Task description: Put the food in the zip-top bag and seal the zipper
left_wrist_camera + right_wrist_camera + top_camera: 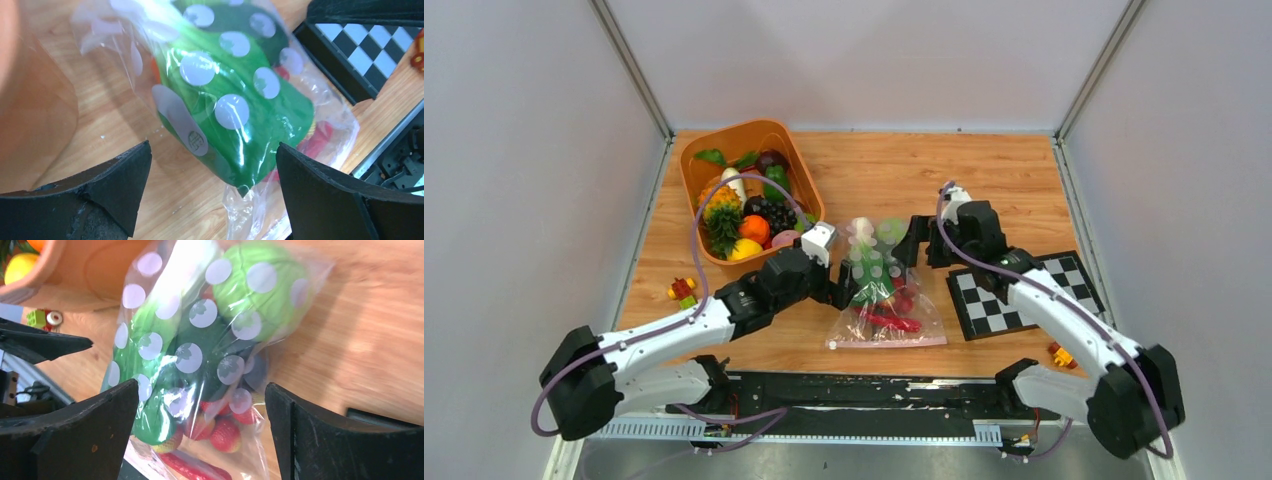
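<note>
The zip-top bag [879,290] lies in the middle of the table, its pale-dotted face up. Its pinkish zipper [889,343] runs along the near edge. Inside it the food shows: green bok choy [240,125], a pale green cabbage [260,287], strawberries [225,432] and a red pepper [195,467]. My left gripper [844,285] stands open at the bag's left side, and in its wrist view [212,190] the jaws straddle a crinkled corner without touching it. My right gripper [914,242] stands open at the bag's far right end [200,430], nothing pinched.
The orange tub [749,190] with more toy fruit stands at the back left, close to my left wrist. A black-and-white checkered board [1024,295] lies right of the bag under my right arm. Small toy pieces lie at the left [682,290] and right [1061,355].
</note>
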Motion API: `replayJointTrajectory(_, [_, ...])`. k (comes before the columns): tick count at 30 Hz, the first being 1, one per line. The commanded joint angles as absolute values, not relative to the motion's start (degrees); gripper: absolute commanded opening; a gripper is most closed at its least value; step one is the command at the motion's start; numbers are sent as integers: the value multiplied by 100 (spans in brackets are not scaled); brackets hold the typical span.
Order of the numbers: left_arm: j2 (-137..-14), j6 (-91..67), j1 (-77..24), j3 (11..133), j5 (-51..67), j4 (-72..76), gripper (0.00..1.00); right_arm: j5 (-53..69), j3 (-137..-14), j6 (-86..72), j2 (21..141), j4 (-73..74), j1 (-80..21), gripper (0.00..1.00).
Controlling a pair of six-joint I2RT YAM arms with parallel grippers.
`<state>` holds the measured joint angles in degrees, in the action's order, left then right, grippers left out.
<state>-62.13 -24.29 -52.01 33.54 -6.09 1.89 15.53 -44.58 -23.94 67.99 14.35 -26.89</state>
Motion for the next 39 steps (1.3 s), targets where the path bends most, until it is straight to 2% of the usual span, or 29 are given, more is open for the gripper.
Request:
replayJointTrajectory(1, [-5700,-1993,-5212,3876,-738,-103,100,297,-4412,-1977,5758,1889,-2637,97])
replayJointTrajectory(6, [-5063,-1666,-5212,4139,-842,-316,100,-708,-3970,-1804,4655,1811,-2628,100])
replayJointTrajectory(12, [-4568,-1186,-5210,4554,-1409,-813,100,-1295,-3734,-1529,3702,1727,-2627,100])
replayJointTrajectory(24, [-4266,-445,-5132,5106,-2948,-1744,100,-1845,-3328,-1377,2758,1376,-2626,100])
replayJointTrajectory(31, [-3795,-305,-4153,5156,-2890,-1978,100,-2558,-3168,-956,2919,923,-2623,100])
replayJointTrajectory(35, [-3773,-552,-3365,5249,-2317,-2113,100,-3204,-3546,-1069,3385,1089,-2602,100])
replayJointTrajectory(39, [-3800,-1002,-2300,5241,-1689,-2111,100,-2970,-3861,-1082,3838,1061,-2438,100])
